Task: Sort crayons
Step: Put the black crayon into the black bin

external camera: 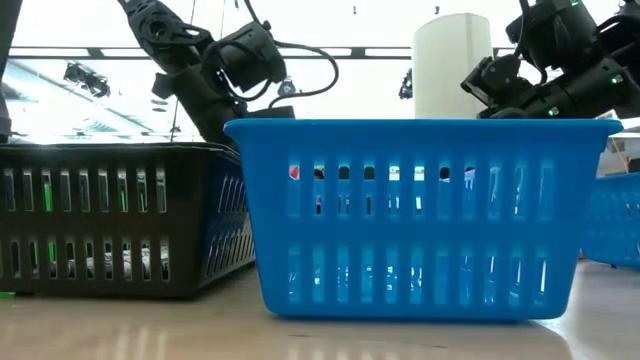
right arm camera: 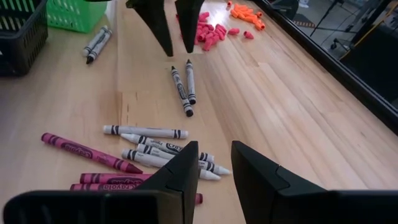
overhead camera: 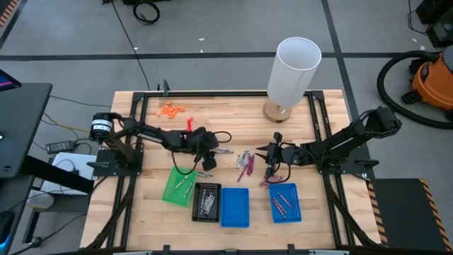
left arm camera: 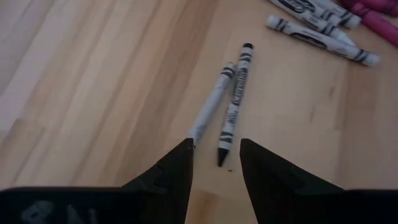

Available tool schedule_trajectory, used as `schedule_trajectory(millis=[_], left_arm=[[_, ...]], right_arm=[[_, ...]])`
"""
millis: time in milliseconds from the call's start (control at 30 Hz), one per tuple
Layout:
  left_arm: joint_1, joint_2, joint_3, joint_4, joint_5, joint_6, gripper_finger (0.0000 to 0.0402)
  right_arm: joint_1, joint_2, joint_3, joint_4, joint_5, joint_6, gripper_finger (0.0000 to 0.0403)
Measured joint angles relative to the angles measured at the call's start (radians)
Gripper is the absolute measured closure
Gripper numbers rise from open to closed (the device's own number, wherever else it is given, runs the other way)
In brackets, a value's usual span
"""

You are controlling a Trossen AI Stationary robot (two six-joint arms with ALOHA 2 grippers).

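While poised over the pale, straight-grained wooden tabletop (overhead camera: 233, 124) — left gripper (left arm camera: 216, 163) low above a pair of silvery-grey paper-wrapped crayons (left arm camera: 227, 102), dark tapered fingers (left arm camera: 177, 171) parted with nothing between them, tips just short of the two sticks' near ends. Seen in the right wrist view as two black wedge-shaped fingers (right arm camera: 155, 25) pointing down at that same pair (right arm camera: 185, 88), which lie side by side, nearly touching. Just beside that pair, a loose heap of thin cylindrical crayons (overhead camera: 245, 163) — smooth grey ones with black label bands crossed over matte maroon-magenta ones (right arm camera: 84, 150). Right gripper (right arm camera: 214, 163) near that heap, on the side away from the pair, fingers apart and gripping nothing. Farther from the pair, near the table's front edge, a row of small slotted plastic trays: green rectangular tray (overhead camera: 179, 186), black tray (overhead camera: 207, 201), plain blue tray (overhead camera: 235, 207), and a second blue tray (overhead camera: 285, 202) with a few maroon sticks inside. Another grey pair (right arm camera: 97, 43) close to the green tray. Beyond the pair from the trays, small orange pieces (overhead camera: 171, 110) and a tall white cylinder (overhead camera: 293, 69) on a round wooden base.
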Motion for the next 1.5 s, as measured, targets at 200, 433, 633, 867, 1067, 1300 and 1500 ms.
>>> schedule_trajectory(millis=[200, 433, 633, 867, 1067, 1300, 1500], left_arm=[[-0.018, 0.000, 0.000, -0.002, 0.000, 0.000, 0.0260], [-0.016, 0.000, 0.000, -0.006, 0.000, -0.002, 0.0260], [-0.016, 0.000, 0.000, -0.006, 0.000, -0.054, 0.0260], [-0.017, 0.000, 0.000, -0.009, 0.000, -0.083, 0.0260], [-0.017, 0.000, 0.000, -0.019, 0.000, -0.083, 0.0260], [-0.017, 0.000, 0.000, -0.045, 0.000, -0.085, 0.0259], [-0.017, -0.006, 0.001, -0.065, -0.036, -0.075, 0.0259]], right_arm=[[0.000, 0.000, 0.000, 0.000, 0.002, -0.009, 0.0298], [0.000, 0.000, 0.000, 0.000, 0.002, -0.011, 0.0298], [0.000, 0.000, 0.000, 0.000, 0.000, -0.010, 0.0298], [0.000, 0.000, 0.000, 0.000, -0.003, -0.005, 0.0298], [0.000, 0.000, 0.000, 0.000, -0.003, -0.005, 0.0298], [0.000, 0.000, 0.000, 0.000, -0.003, -0.005, 0.0298], [0.000, 0.000, 0.000, 0.000, -0.004, -0.004, 0.0298]])
